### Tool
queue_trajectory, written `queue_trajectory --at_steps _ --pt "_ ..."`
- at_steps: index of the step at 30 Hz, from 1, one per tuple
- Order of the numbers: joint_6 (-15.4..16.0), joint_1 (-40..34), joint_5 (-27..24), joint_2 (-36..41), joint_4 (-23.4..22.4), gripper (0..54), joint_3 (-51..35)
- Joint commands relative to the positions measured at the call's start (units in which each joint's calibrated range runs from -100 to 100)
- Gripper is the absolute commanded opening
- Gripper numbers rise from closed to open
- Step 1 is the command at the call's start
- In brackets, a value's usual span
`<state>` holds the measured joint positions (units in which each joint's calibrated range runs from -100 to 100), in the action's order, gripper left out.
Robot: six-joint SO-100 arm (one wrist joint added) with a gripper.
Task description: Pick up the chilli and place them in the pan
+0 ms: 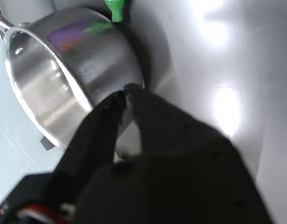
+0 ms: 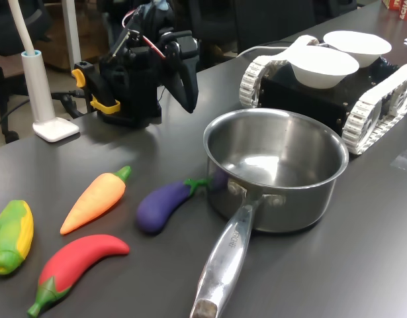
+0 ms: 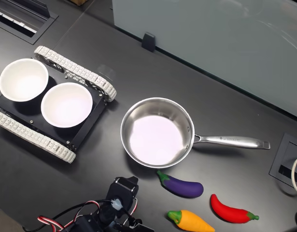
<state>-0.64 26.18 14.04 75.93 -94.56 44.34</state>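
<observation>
Desk (image 2: 362,252): a dark grey surface on which all items are carried.

Tracked vehicle (image 2: 382,99): a black chassis with white treads, set beyond the pan in the first exterior view. Two white bowls (image 3: 66,104) are carried on it, side by side.

Pan (image 2: 276,169): shiny steel, straight-sided, seen empty in both exterior views. It is stood upright near the middle of the desk; its long handle (image 2: 223,258) is pointed toward the camera in the first exterior view.

Arm: a black body with yellow clamps and red wiring, mounted at the desk edge, to the pan's left in the first exterior view. The gripper (image 1: 123,93) is held raised just beside the pan's outer wall in the wrist view; its black fingertips (image 1: 116,100) are seen nearly closed, a slim gap left between them, and nothing is held.

Lamp base (image 2: 54,126): white, with a white stem, placed beyond the arm from the pan.

Chilli (image 2: 77,262): glossy red, curved, green stem cap; laid flat on the desk, well apart from the pan, past the eggplant and carrot.

Carrot (image 2: 94,202): orange, green tip, laid near chilli and eggplant.

Eggplant (image 2: 165,204): purple, laid just beside the pan; its green stem is pointed at the pan wall.

Corn cob (image 2: 11,235): yellow and green, farthest from the pan.
</observation>
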Motion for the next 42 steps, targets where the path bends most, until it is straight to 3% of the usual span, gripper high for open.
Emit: queue_trajectory --at_steps 1,11,17,42 --pt "-0.9 3.5 0.9 -1.7 0.8 0.2 -5.3" --pt "-0.8 11.9 2.0 -6.1 4.1 0.2 -8.3" --pt "-0.7 17.3 1.7 -8.7 8.5 0.2 -9.9" --pt "-0.7 25.7 2.1 -21.0 15.2 1.8 -22.9"
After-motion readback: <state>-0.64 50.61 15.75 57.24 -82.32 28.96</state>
